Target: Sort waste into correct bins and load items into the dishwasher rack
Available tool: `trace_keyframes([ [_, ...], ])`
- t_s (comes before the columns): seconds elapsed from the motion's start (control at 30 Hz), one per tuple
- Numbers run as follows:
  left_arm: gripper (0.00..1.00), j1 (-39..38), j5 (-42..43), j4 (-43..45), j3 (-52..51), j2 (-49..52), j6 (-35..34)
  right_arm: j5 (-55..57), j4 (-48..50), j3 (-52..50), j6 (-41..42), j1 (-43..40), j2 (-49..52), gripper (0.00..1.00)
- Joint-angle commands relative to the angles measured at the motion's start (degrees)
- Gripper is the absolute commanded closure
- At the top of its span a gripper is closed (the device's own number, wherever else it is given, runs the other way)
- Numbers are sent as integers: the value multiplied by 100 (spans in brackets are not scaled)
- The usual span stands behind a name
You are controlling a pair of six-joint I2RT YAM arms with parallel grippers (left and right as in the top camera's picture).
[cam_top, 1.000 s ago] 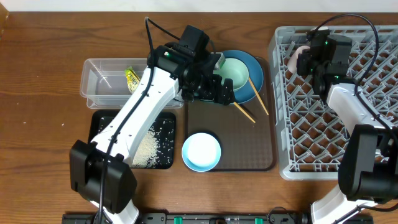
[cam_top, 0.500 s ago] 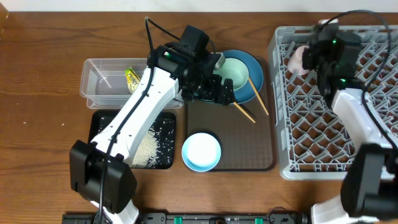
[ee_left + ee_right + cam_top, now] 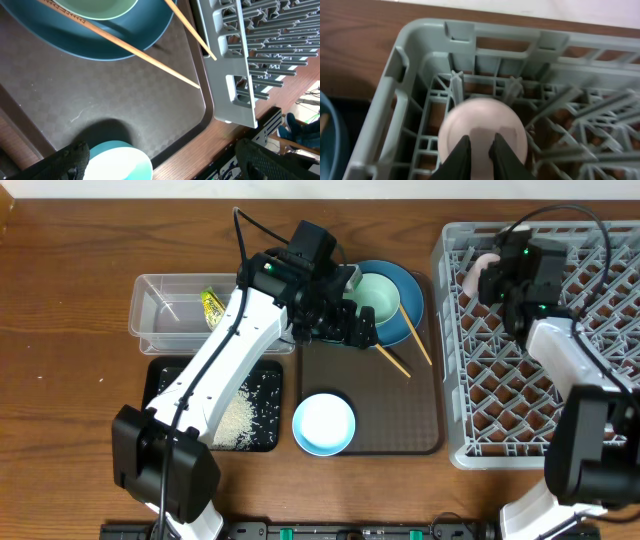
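Nearest the robot, the white and light-blue bowl (image 3: 323, 423) sits at the brown tray's (image 3: 400, 410) near left corner, beside the black tray (image 3: 157, 375) holding rice grains (image 3: 240, 420). Farther out, the left pincer (image 3: 350, 328) hangs spread wide just beside the dark blue plate (image 3: 408, 285) carrying the mint bowl (image 3: 380, 295) and chopsticks (image 3: 392, 361), and the snack wrapper (image 3: 213, 307) lies in the clear tub (image 3: 150, 320). In the grey rack's (image 3: 447, 360) far left corner, the right pincer (image 3: 480, 142) pinches the pink cup (image 3: 482, 120).

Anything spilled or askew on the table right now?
Nothing spilled: the rice sits inside the black tray. Only the two chopsticks lie askew, splayed off the blue plate onto the brown tray.
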Motion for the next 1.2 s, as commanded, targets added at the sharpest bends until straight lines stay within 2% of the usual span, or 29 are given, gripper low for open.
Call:
trace_keyframes([
  [0.0,4,17,-33,-4,22,-2,37,136,-61,-9,-37,-81,275,84],
  [0.13,4,17,-31,-4,22,-2,37,127,129,-7,-35,-92,267,85],
  [0.3,4,17,-31,-4,22,-2,37,-61,422,-4,13,-90,-227,85],
  [0.5,4,17,-31,-4,22,-2,37,-1056,332,-7,400,-90,-1152,85],
  [0.63,4,17,-31,-4,22,-2,37,-2173,-144,-7,914,-83,-1633,80],
  [0.73,4,17,-31,-4,22,-2,37,-3121,-603,-7,1110,-79,-1816,69],
  [0.8,4,17,-31,-4,22,-2,37,-3709,-990,-7,1128,-74,-1862,67],
  [0.83,4,17,-31,-4,22,-2,37,-3980,-1252,-7,1128,-63,-1864,59],
  [0.87,4,17,-31,-4,22,-2,37,-4164,-1475,-7,1126,-50,-1860,57],
  [1.0,4,17,-31,-4,22,-2,37,-4266,-2398,-13,977,105,-1847,56],
  [1.17,4,17,-26,-4,22,-2,35,-4264,-3034,-17,645,337,-1849,56],
])
